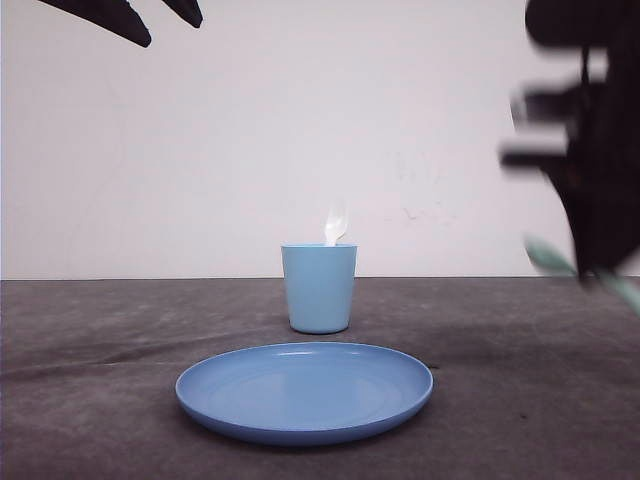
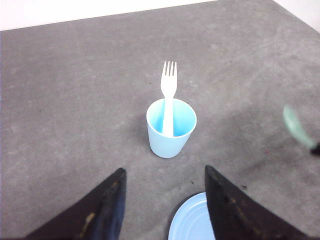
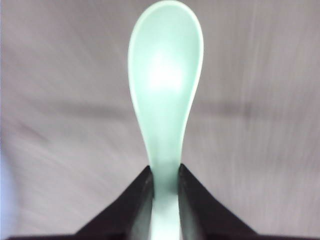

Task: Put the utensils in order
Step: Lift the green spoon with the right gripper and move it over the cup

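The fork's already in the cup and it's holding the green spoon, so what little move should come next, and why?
Probably carry the spoon toward the cup. The right gripper is shut on its handle, off to the robot's right above the table, while the fork already stands in the cup. The left gripper is open, holding nothing.

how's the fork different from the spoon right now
The white fork stands in the light blue cup, tines up, with nothing holding it; the mint-green spoon is clamped by its handle in the right gripper, off the table. The fork ends in tines, the spoon in a smooth oval bowl. Both look like small plastic utensils.
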Controlling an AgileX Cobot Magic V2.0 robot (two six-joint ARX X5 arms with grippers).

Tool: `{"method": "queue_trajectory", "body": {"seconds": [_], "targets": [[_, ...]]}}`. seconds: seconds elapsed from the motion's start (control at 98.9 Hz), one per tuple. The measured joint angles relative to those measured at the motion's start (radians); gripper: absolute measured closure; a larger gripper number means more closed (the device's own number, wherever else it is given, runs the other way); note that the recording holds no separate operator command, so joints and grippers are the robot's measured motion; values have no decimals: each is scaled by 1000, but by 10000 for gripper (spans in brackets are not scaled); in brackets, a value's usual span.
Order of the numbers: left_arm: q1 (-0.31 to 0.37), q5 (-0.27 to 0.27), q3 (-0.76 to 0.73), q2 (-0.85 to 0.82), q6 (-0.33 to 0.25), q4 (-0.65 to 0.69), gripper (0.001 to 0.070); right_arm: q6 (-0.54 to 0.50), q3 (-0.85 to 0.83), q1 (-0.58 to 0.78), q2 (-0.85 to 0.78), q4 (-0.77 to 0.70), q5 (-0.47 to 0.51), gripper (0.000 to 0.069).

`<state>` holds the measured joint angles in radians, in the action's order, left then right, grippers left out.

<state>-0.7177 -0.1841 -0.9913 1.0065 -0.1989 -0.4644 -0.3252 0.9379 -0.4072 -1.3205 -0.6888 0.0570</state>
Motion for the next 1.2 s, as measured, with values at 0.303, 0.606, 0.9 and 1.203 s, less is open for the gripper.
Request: {"method": "queue_trajectory", "body": {"seconds": [0.303, 0.606, 0.9, 1.203], "targets": [[0, 0, 0, -2, -34, 29, 413, 87, 172, -142, 72, 306, -3, 630], [0, 0, 0, -2, -72, 30, 413, 207, 172, -251, -107, 731, 19, 630], [0, 0, 0, -2, -79, 30, 413, 251, 171, -245, -332, 973, 26, 631], [0, 0, 0, -2, -79, 29, 413, 251, 171, -244, -467, 1047, 26, 632]]}}
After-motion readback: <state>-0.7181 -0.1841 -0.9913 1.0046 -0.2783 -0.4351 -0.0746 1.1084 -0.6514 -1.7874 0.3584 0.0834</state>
